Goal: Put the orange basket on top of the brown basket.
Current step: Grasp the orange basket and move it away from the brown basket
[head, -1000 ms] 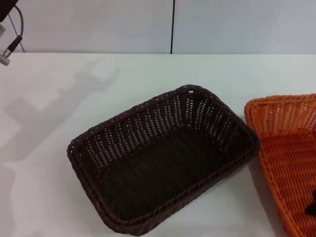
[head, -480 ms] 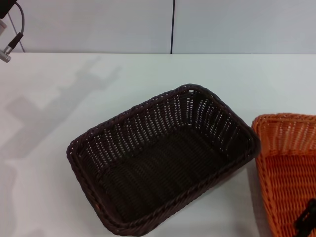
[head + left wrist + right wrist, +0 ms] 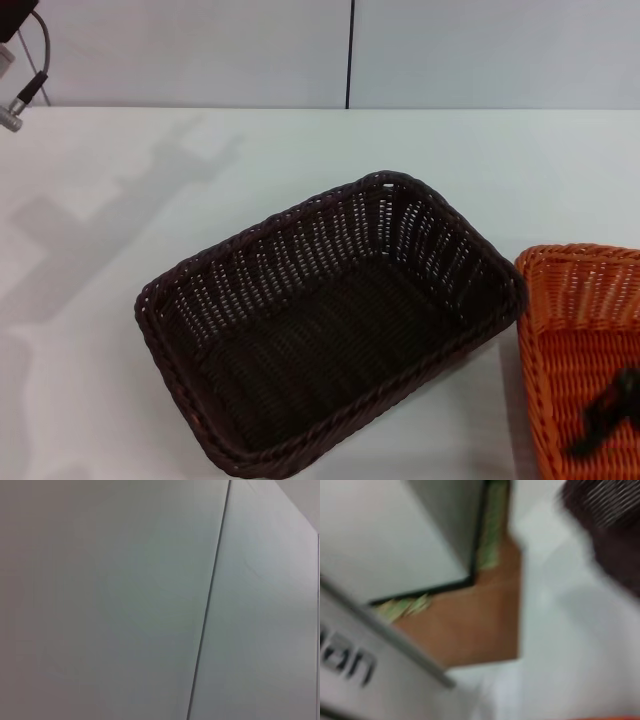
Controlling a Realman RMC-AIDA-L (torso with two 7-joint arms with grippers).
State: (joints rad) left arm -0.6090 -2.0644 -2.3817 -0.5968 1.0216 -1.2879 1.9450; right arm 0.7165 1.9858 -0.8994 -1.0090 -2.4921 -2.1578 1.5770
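The brown basket (image 3: 330, 330) stands open side up on the white table (image 3: 150, 180), in the middle of the head view. The orange basket (image 3: 575, 330) is at the lower right, cut off by the picture's edge, beside the brown basket with a narrow gap between them. A black part of my right gripper (image 3: 603, 425) reaches inside the orange basket at its near right side. In the blurred right wrist view, a corner of the brown basket (image 3: 612, 525) shows. Of my left arm only a cable and a metal plug (image 3: 15, 108) show, at the far left, parked.
A pale wall with a dark vertical seam (image 3: 350, 55) rises behind the table's far edge. The left wrist view shows only that wall (image 3: 125, 600). The right wrist view shows the table's edge and a brown floor (image 3: 480, 620) beyond it.
The orange basket has moved toward the near right corner of the head view, away from the brown basket. The black gripper part inside it shows larger. The brown basket has not moved.
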